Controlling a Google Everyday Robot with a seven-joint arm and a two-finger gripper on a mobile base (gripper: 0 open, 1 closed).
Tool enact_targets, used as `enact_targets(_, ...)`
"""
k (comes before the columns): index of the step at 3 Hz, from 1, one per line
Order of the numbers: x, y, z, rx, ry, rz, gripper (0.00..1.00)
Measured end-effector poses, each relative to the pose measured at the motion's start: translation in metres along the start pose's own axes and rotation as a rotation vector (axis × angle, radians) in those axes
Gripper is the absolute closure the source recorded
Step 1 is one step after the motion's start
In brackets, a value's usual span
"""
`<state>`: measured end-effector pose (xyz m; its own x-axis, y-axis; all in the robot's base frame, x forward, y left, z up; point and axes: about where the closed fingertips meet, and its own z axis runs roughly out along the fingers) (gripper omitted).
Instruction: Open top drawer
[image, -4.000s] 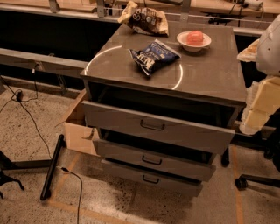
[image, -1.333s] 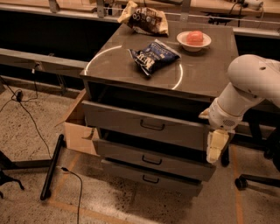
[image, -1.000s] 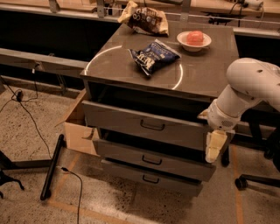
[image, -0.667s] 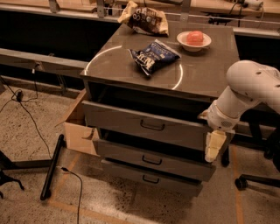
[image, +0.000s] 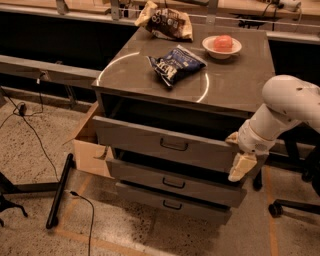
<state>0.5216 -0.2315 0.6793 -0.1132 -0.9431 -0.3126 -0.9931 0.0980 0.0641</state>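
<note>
Top drawer (image: 150, 141) stands partly out of the cabinet (image: 240, 85), its front overhanging the two lower drawers (image: 175, 192). Gripper (image: 242, 166) hangs pointing down at the drawer's right end, about 3 o'clock from the handle (image: 174, 146); touching or just beside the front corner, unclear. Claw apart; closing or not: cannot tell. Judgement: gripper sits off the handle, so the pull looks hardly begun. Chip bag (image: 175, 64) and bowl (image: 221, 46) lie on top, 12 o'clock.

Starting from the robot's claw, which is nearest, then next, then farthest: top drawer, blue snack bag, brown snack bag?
1. top drawer, its right end beside the gripper.
2. blue snack bag, middle of the cabinet top.
3. brown snack bag, back edge.
</note>
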Motion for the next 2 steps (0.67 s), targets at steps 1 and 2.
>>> enact_targets(1, 0.0118, 0.0192, -0.0039, -0.041, 0.002, 0.031, 0.62)
enact_targets(2, 0.0098, 0.0197, -0.01, -0.041, 0.002, 0.032, 0.84)
